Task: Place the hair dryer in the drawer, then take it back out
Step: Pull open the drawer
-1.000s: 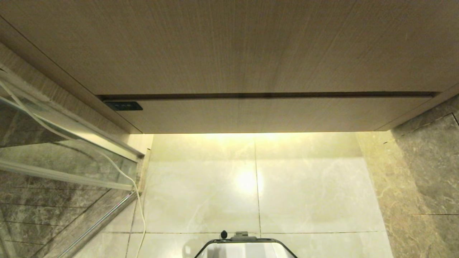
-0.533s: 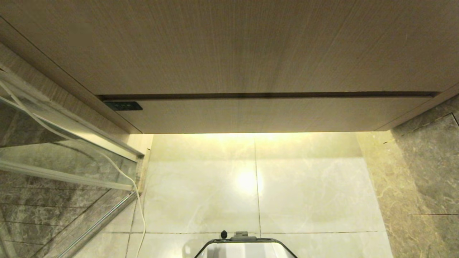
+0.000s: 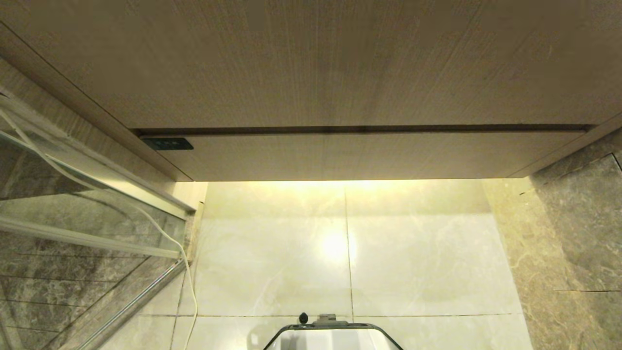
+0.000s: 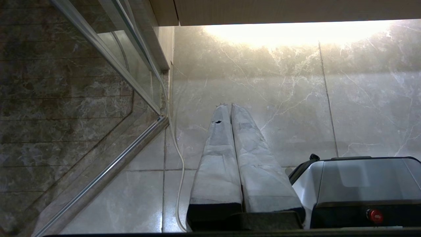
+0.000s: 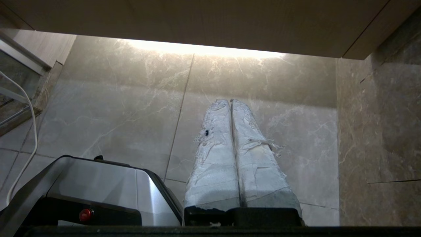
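Drawer (image 3: 359, 155) front flush with the cabinet, above the floor (image 3: 418, 253); both grippers, left (image 4: 229, 106) and right (image 5: 230, 101), pressed closed and empty, hang below the drawer.

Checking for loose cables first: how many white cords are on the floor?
1: a white cord running down the floor's left edge beside the glass shower screen. More may lie out of view.

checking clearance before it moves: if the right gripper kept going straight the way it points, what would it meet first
Most likely the cabinet front. The right gripper, jaws shut and empty, points forward and somewhat down, towards the cabinet front. Nothing lies between, though depth is hard to judge.
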Available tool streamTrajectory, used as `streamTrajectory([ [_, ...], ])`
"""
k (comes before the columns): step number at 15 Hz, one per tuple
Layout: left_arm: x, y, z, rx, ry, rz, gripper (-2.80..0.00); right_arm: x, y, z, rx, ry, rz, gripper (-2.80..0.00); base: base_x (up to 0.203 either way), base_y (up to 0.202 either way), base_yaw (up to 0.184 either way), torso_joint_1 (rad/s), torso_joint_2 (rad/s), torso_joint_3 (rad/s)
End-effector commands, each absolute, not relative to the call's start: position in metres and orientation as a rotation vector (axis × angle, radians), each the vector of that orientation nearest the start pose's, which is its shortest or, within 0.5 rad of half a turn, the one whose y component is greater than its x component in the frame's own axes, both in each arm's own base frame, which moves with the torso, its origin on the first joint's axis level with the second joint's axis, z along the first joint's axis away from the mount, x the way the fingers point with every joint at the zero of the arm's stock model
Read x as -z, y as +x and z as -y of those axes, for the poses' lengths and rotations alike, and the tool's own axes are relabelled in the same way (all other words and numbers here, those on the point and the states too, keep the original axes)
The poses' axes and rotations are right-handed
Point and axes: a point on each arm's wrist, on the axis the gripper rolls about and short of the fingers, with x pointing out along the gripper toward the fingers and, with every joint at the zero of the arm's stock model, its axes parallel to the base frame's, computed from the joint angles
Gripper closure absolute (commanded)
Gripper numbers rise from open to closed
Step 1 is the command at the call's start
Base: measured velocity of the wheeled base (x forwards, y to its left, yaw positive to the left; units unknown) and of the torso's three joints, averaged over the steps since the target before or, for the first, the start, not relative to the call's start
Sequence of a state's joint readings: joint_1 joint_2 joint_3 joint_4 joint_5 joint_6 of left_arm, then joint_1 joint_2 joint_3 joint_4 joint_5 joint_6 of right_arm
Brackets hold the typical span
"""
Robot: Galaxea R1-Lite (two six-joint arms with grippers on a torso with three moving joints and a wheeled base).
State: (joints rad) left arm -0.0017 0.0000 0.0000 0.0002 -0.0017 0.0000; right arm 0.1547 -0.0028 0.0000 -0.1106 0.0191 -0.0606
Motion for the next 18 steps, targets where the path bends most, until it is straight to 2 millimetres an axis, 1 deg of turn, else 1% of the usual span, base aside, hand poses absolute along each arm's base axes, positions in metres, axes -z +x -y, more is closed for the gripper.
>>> streamTrajectory([
  [1,-0.0751,-0.0227,0.0000,0.003,0.000,-0.002,0.00,-0.0749,-0.0230,0.0031,-0.171,-0.054,0.117,0.00,0.000,0.000,0.000,0.000,0.00,0.000],
  [18,-0.0751,-0.0227,0.0000,0.003,0.000,-0.002,0.00,-0.0749,-0.0230,0.0031,-0.171,-0.054,0.117,0.00,0.000,0.000,0.000,0.000,0.00,0.000],
])
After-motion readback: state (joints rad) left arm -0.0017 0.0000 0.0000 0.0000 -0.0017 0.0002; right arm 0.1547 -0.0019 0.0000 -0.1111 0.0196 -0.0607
